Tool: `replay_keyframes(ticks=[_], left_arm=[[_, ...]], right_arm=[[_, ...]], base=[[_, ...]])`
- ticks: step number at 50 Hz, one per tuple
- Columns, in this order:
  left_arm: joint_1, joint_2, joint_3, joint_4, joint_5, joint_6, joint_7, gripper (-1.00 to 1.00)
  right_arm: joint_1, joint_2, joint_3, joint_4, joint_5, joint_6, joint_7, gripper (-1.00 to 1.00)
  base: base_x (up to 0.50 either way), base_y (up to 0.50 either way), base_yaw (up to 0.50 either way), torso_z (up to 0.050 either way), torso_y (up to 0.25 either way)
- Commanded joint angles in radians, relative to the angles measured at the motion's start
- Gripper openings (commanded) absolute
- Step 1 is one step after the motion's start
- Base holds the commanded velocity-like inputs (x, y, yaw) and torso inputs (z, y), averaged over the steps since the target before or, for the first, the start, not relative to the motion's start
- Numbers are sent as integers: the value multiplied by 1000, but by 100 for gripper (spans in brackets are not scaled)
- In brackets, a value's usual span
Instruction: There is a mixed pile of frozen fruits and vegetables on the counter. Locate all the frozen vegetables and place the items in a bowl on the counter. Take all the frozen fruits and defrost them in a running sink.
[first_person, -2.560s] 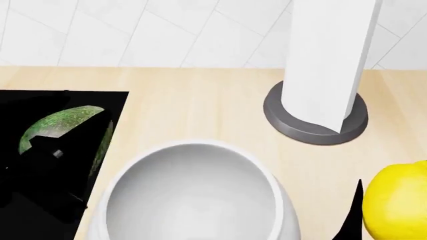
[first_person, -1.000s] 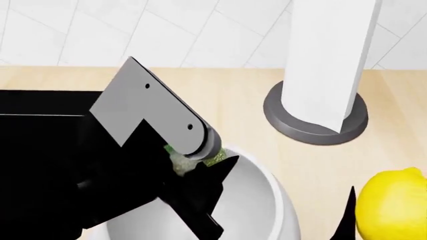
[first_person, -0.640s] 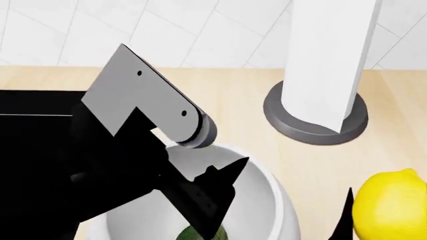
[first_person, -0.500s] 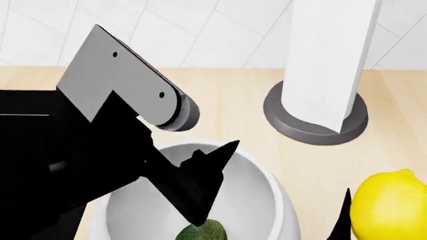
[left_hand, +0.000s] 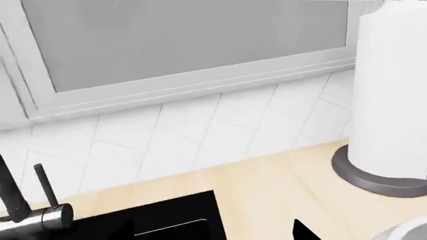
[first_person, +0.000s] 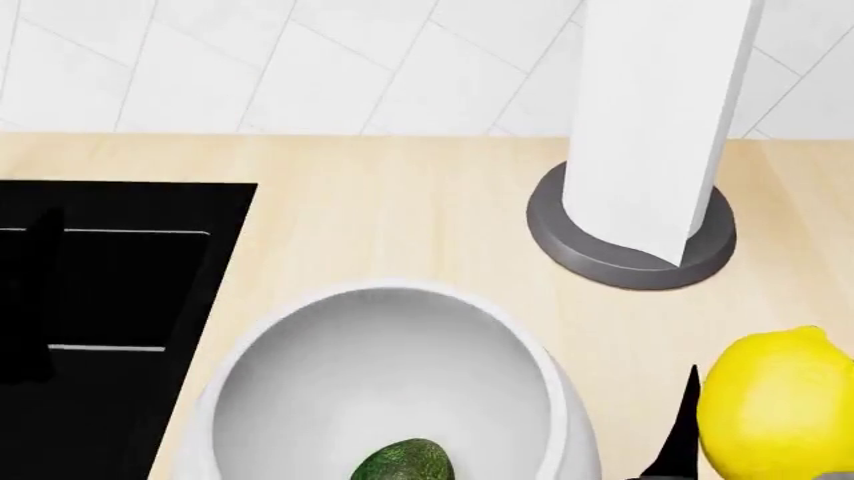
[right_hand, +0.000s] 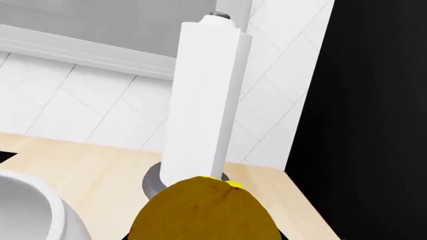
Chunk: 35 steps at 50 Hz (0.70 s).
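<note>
The dark green bumpy vegetable (first_person: 404, 463) lies inside the white bowl (first_person: 254, 350) at the near edge of the head view. My right gripper (right_hand: 203, 234) is shut on the yellow lemon (first_person: 781, 400), held just above the counter (first_person: 400, 210) to the right of the bowl; one black finger (first_person: 679, 438) shows beside it. My left gripper (left_hand: 213, 236) is open and empty, with both fingertips showing in its wrist view, above the black sink (first_person: 107, 300). The left arm is mostly out of the head view.
A white paper roll (first_person: 661, 120) on a grey base (first_person: 574, 255) stands behind the bowl to the right. The dark faucet (left_hand: 13, 197) rises at the sink's back edge. A tiled wall (first_person: 334, 60) backs the counter.
My left gripper let the green vegetable drop into the bowl, then the left arm pulled back mostly out of the head view. The lemon in my right gripper drifted slightly left.
</note>
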<state>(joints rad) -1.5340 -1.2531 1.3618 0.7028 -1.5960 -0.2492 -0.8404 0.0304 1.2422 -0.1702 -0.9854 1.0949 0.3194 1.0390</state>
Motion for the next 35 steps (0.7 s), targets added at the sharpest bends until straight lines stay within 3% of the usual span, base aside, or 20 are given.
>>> replay_keyframes(ticks=[1,4,8,15,28,31,35], left_arm=[[223,-254,81,123,256,237,-34,100],[254,-285,107,126,291,268,-26,100],[289,-264,137,121,329,283,-19,100],[348,-295,184,100,364,382,-6,100],[368,-225,196,51,377,387,-14,100],[358,-267,187,63,356,390,9,100],[372,-258,196,46,372,414,5,100]], right_arm=[[211,-6,6,4,104,109,-34,-100],[435,-33,-70,45,221,262,-76,-100],[756,-71,-152,78,398,473,-87,-100],[1105,-167,-205,229,641,610,-115,-100],[1299,-354,-318,420,926,646,-167,-100],[1294,-388,-345,426,932,653,-174,-100],[1291,-450,-370,439,947,636,-178,-100]], base=[[0,0,0,0,0],[0,0,0,0,0],[0,0,0,0,0],[0,0,0,0,0],[0,0,0,0,0],[0,0,0,0,0],[0,0,0,0,0]])
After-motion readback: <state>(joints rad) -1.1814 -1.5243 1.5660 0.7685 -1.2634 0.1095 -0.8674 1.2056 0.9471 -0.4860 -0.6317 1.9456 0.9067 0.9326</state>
